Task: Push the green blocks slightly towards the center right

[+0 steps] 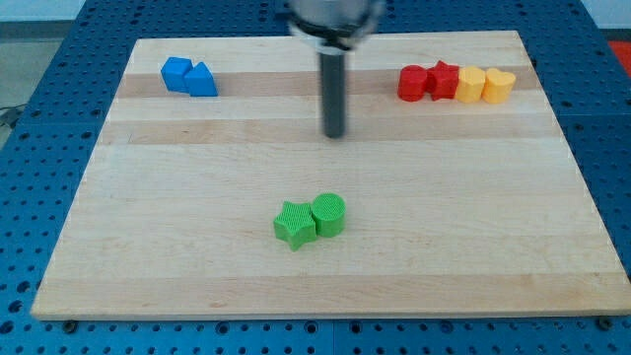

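A green star block point(294, 225) and a green round block point(329, 214) lie touching each other on the wooden board point(473, 217), below the middle. The star is on the left, the round one on the right. My tip point(336, 134) stands on the board above them, well apart from both, roughly in line with the round block. The rod rises from it to the view's top.
Two blue blocks point(188, 77) sit together at the top left. At the top right stands a row of two red blocks point(428, 81) and two yellow blocks point(486, 85). Blue perforated table surrounds the board.
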`<action>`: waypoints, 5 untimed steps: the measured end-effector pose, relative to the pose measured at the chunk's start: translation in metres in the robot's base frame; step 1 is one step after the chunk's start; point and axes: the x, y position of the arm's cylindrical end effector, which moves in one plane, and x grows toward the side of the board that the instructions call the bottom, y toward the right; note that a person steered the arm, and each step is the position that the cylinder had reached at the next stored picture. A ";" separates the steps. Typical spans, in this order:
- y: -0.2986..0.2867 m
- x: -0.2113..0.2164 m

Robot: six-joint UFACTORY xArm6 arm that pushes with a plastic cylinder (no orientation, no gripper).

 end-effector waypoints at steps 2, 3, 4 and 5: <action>0.069 0.007; 0.070 0.007; 0.070 0.007; 0.070 0.008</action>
